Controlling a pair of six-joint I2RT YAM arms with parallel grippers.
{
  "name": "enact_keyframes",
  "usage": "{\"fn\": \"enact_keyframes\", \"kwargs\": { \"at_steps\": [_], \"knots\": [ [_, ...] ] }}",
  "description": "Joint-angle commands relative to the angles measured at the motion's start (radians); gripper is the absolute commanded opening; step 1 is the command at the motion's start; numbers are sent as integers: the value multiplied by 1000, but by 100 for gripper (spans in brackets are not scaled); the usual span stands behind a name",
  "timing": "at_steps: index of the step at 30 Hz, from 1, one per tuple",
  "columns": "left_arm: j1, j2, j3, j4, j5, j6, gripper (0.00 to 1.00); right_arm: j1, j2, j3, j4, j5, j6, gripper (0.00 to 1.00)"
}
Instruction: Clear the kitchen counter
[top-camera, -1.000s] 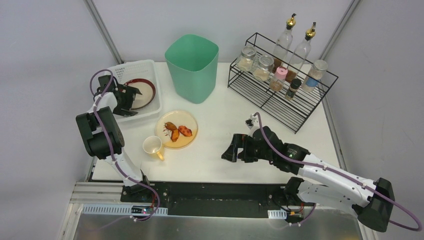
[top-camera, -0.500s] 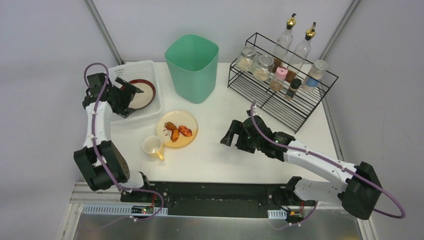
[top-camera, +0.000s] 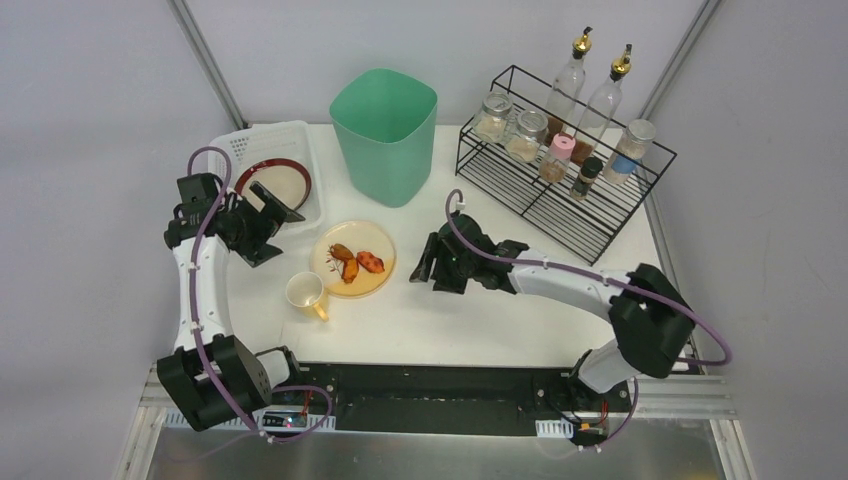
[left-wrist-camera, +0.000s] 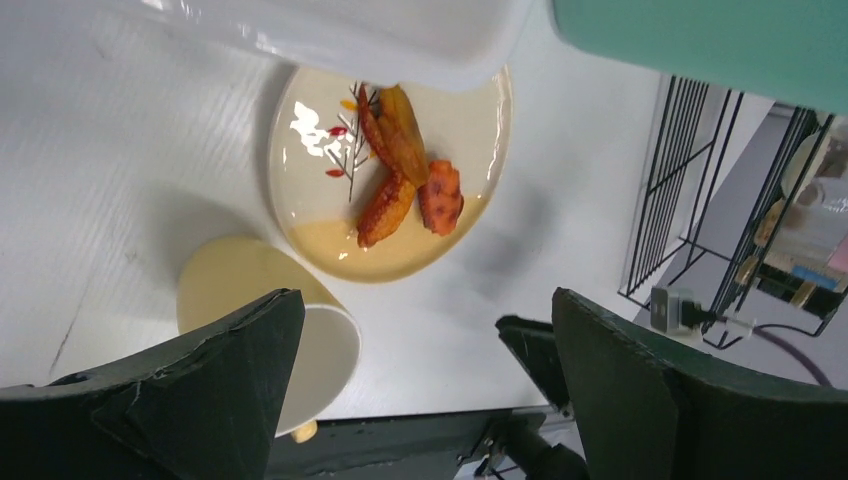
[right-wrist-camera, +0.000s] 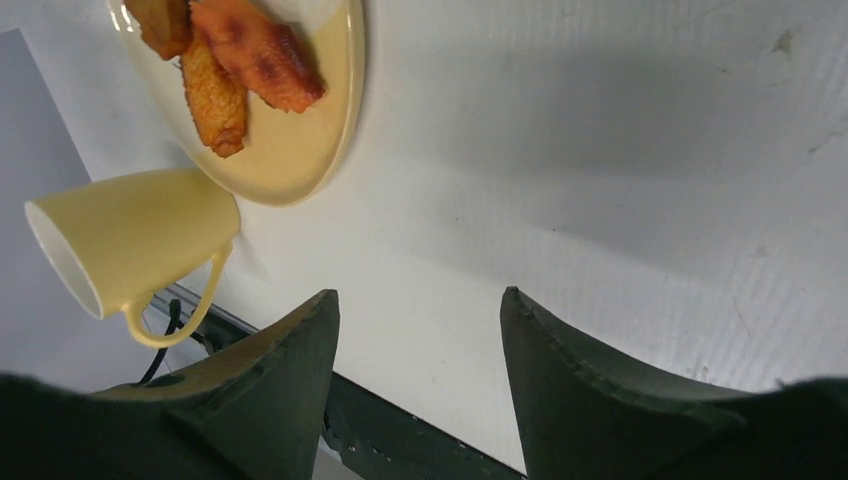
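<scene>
The white kitchen counter (top-camera: 480, 310) carries a yellow plate (top-camera: 353, 258) with pieces of fried food (top-camera: 358, 264) and a pale yellow cup (top-camera: 305, 292) standing upright just in front of it. My left gripper (top-camera: 272, 225) hovers open by the near right corner of the white basket (top-camera: 300, 140), left of the plate. In the left wrist view the plate (left-wrist-camera: 400, 200) and cup (left-wrist-camera: 255, 320) lie beyond my empty left gripper (left-wrist-camera: 425, 310). My right gripper (top-camera: 425, 268) is open just right of the plate, holding nothing. The right wrist view shows the plate (right-wrist-camera: 290, 130), the cup (right-wrist-camera: 130, 240) and my right gripper (right-wrist-camera: 418, 295).
A red-rimmed bowl (top-camera: 273, 183) sits in the basket. A tall green bin (top-camera: 385, 135) stands behind the plate. A black wire rack (top-camera: 560, 180) with jars and bottles fills the back right. The counter's near edge runs just in front of the cup.
My right arm has reached left across the counter to the plate's right edge, its jaws narrowing somewhat. My left gripper has come out of the basket toward the plate.
</scene>
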Motion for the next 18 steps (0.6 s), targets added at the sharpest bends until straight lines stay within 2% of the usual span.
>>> {"fn": "enact_keyframes", "kwargs": {
  "at_steps": [1,6,12,18],
  "knots": [
    [-43,-87,-46,-50,45,88,99,11,99,62,124,-11,79,62],
    [-164,-132,-67,-50,-1,132,99,21,221,136,146,-4,95,58],
    [-241,-198,-109,-38,-79,153,99,24,301,162,240,35,129,54],
    [-289,-270,-152,-5,-101,156,99,24,351,187,257,113,160,45]
  ]
}}
